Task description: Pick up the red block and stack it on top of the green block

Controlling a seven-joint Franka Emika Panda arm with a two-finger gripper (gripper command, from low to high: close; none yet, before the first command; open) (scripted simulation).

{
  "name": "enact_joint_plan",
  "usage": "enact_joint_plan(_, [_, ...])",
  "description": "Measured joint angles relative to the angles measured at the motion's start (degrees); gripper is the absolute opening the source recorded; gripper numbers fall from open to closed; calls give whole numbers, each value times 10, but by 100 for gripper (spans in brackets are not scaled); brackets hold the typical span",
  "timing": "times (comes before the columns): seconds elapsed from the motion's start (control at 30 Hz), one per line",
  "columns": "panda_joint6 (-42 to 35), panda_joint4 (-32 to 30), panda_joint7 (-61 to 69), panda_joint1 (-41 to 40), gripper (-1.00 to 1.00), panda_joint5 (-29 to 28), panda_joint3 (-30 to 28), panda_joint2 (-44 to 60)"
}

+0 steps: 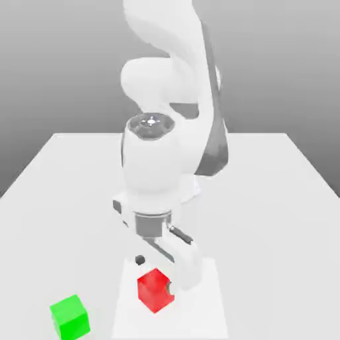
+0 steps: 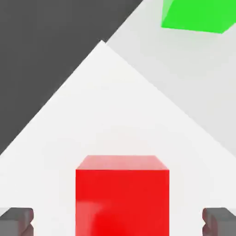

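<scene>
Jaws [image 2: 118, 222] open around one red block [image 2: 122, 200].

The Panda arm [image 1: 156, 159] reached down from above, its wrist [image 1: 151, 222] lowered toward the near part of the scene, slightly left of the middle in the exterior view. The gripper [image 2: 118, 223] pointed downward with its two fingers [image 2: 16, 222] spread wide apart.
</scene>
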State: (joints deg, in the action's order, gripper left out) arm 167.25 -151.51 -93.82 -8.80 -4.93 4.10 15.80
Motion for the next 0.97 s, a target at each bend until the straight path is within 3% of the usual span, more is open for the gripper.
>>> enact_joint_plan(0.03, [9,1,-2,3,-100,-3,-3,10])
enact_joint_plan(0.27, [8,1,-3,1,-100,-3,-2,8])
enact_joint_plan(0.47, [-86,-12,27,-12,-100,33,15,-99])
enact_joint_plan(0.7, [-187,120,141,-95,-100,51,-40,-68])
enact_joint_plan(0.83, [-143,144,160,-109,-100,55,-48,0])
enact_joint_plan(0.87, [-126,146,161,-110,100,55,-48,19])
enact_joint_plan(0.97, [-126,146,161,-110,100,55,-48,19])
